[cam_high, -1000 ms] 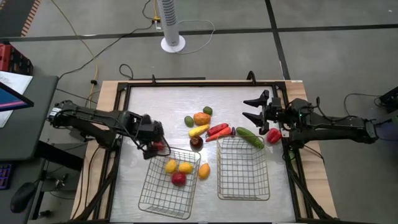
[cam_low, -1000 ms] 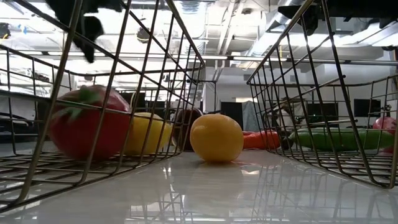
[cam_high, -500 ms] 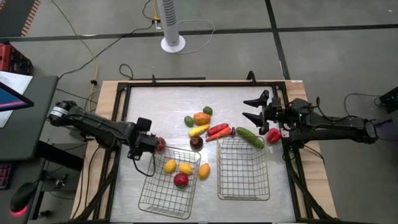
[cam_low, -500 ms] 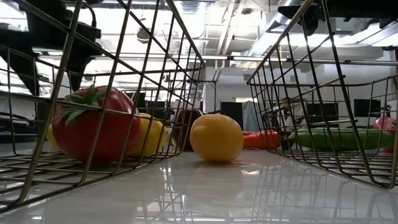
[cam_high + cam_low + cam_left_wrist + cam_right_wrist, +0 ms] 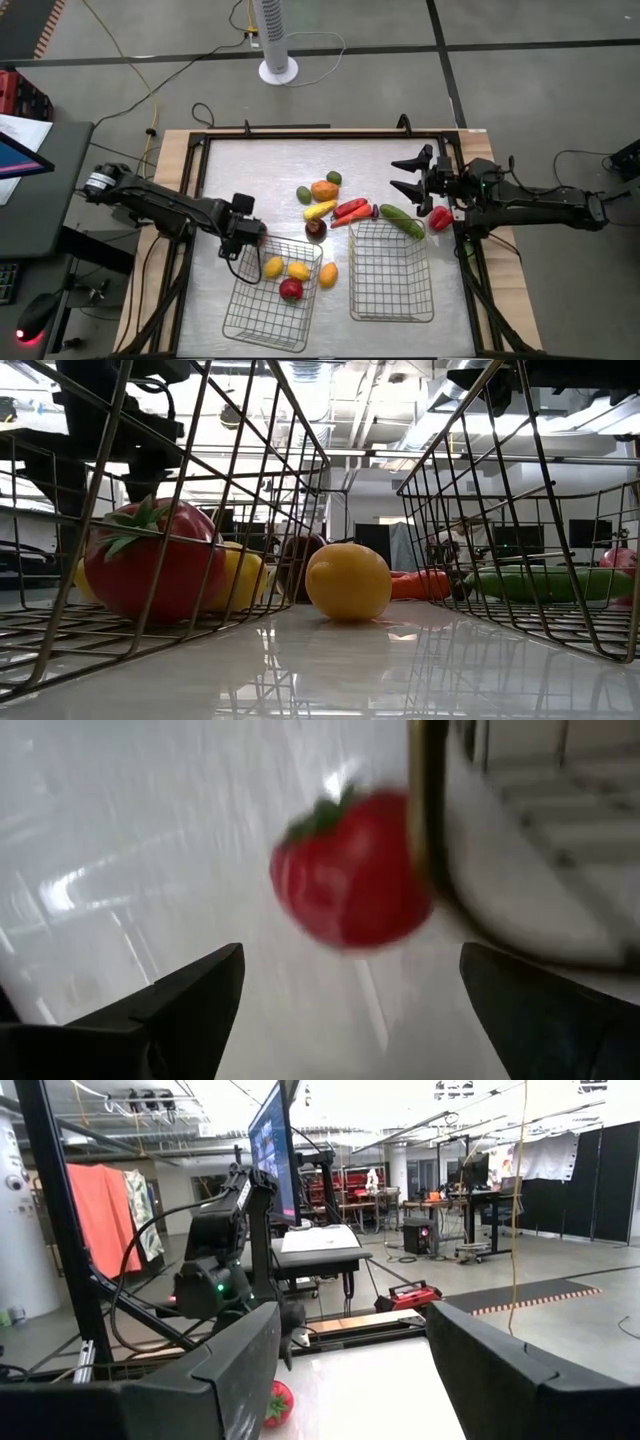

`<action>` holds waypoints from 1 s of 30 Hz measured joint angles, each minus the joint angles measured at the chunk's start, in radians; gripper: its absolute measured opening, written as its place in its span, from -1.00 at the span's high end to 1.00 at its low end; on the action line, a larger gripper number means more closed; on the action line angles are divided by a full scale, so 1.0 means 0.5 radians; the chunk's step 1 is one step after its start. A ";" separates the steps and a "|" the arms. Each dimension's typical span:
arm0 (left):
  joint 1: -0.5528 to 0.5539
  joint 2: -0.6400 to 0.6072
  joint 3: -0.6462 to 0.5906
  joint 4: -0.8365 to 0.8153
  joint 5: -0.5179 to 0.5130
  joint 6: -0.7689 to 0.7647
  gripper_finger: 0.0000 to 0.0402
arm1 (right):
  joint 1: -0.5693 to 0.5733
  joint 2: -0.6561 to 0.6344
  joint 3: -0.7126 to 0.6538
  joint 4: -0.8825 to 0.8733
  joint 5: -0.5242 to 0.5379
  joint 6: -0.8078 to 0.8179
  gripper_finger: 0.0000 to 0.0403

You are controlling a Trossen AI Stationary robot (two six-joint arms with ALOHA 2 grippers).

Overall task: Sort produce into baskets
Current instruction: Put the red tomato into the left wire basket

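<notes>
My left gripper [image 5: 250, 232] [image 5: 350, 954] is open, low over the table at the far left corner of the left wire basket [image 5: 240, 310]. A red round piece with a green top [image 5: 345, 870] lies on the table just ahead of its fingers, beside the basket's wire [image 5: 425, 810]; the gripper hides it in the high view. The left basket holds two yellow pieces [image 5: 285, 268] and a red one [image 5: 291, 290] [image 5: 150, 560]. A yellow-orange piece [image 5: 327, 274] lies between the baskets. The right basket [image 5: 392, 300] holds nothing. My right gripper [image 5: 412, 175] is open above the table's right side.
More produce lies mid-table: a green piece [image 5: 333, 178], an orange one [image 5: 323, 190], a long yellow one [image 5: 320, 210], red chilies [image 5: 350, 210], a maroon one [image 5: 315, 228], a cucumber [image 5: 402, 220] and a red piece [image 5: 439, 218] under the right arm.
My left gripper drew back toward the table's left edge, baring a red piece on the table, then came back toward the left basket's corner over that piece. The red piece in the left basket has rolled a little and settled.
</notes>
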 joint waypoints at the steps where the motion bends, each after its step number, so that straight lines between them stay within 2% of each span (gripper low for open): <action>1: 0.000 0.002 0.000 0.024 0.003 0.031 -0.78 | 0.000 0.001 0.000 0.000 0.000 0.000 -0.39; 6: 0.037 -0.019 -0.020 0.150 0.039 0.110 -0.78 | 0.000 0.000 0.000 -0.001 0.000 -0.001 -0.39; 14: 0.197 -0.150 -0.264 0.418 0.168 0.151 -0.78 | 0.000 0.001 0.000 -0.002 -0.001 -0.009 -0.39; 21: 0.214 -0.144 -0.426 0.686 0.253 0.244 -0.78 | 0.000 0.000 0.000 0.001 0.000 -0.014 -0.39; 25: 0.214 -0.144 -0.504 0.853 0.235 0.197 -0.78 | 0.000 0.001 0.000 0.001 0.000 -0.014 -0.39; 30: 0.214 -0.144 -0.511 0.873 0.223 0.180 -0.71 | 0.000 0.001 0.000 0.001 0.000 -0.014 -0.39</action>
